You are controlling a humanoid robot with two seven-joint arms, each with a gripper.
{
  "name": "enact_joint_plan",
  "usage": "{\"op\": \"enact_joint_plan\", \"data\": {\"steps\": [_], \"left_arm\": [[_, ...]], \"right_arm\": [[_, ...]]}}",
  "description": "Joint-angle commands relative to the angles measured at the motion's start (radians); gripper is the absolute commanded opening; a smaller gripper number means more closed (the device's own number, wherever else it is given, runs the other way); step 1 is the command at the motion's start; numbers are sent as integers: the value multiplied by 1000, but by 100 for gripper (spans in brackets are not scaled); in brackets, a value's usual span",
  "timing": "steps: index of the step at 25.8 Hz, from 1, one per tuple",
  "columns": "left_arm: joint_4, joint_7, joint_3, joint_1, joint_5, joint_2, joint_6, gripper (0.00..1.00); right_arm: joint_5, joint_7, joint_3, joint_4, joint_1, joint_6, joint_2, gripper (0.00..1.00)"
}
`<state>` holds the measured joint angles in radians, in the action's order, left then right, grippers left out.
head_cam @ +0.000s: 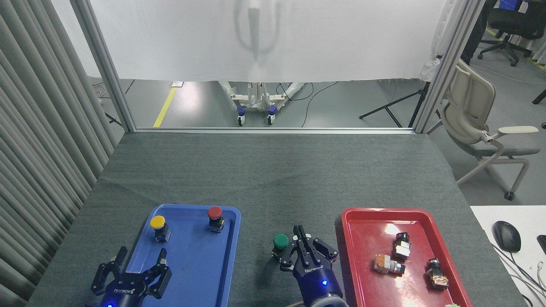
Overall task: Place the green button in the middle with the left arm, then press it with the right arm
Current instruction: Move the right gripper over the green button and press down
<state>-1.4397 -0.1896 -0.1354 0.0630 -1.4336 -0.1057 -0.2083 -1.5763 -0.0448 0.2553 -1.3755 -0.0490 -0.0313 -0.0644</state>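
Fingers of the right gripper (300, 237), closed together, beside the green button (280, 241).

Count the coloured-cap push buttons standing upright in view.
3: yellow button and red button in the blue tray; green button on the cloth between the trays.

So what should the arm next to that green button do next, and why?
Probably shift a touch left and press down. The green button already stands on the bare cloth between the blue tray and the red tray. The right pincer, fingers together, sits just right of the cap, not squarely over it. The left pincer is open and well clear.
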Motion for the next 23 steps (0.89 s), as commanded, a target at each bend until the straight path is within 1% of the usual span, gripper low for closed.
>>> {"op": "enact_joint_plan", "data": {"steps": [1, 4, 7, 12, 14, 20, 22, 23], "left_arm": [[10, 4, -4, -9, 1, 0, 1, 100], [47, 4, -6, -41, 1, -8, 1, 100], [47, 4, -6, -48, 1, -26, 1, 100], [54, 4, -6, -51, 1, -26, 1, 100], [58, 5, -6, -57, 1, -26, 1, 100], [59, 5, -6, -63, 1, -28, 1, 100], [59, 5, -6, -64, 1, -28, 3, 100], [59, 5, -6, -68, 1, -28, 3, 100]], "right_arm": [[-19, 5, 27, 73, -34, -21, -17, 0], [-22, 5, 35, 133, -65, -35, -28, 0], [-22, -3, 47, 187, -78, -50, -29, 0], [-19, -40, 58, 285, -103, -76, -38, 0], [-16, -43, 65, 306, -109, -79, -38, 0], [-11, -55, 73, 309, -109, -99, -40, 0], [-11, -63, 78, 267, -109, -114, -38, 0], [-11, -63, 78, 230, -109, -118, -37, 0]]}}
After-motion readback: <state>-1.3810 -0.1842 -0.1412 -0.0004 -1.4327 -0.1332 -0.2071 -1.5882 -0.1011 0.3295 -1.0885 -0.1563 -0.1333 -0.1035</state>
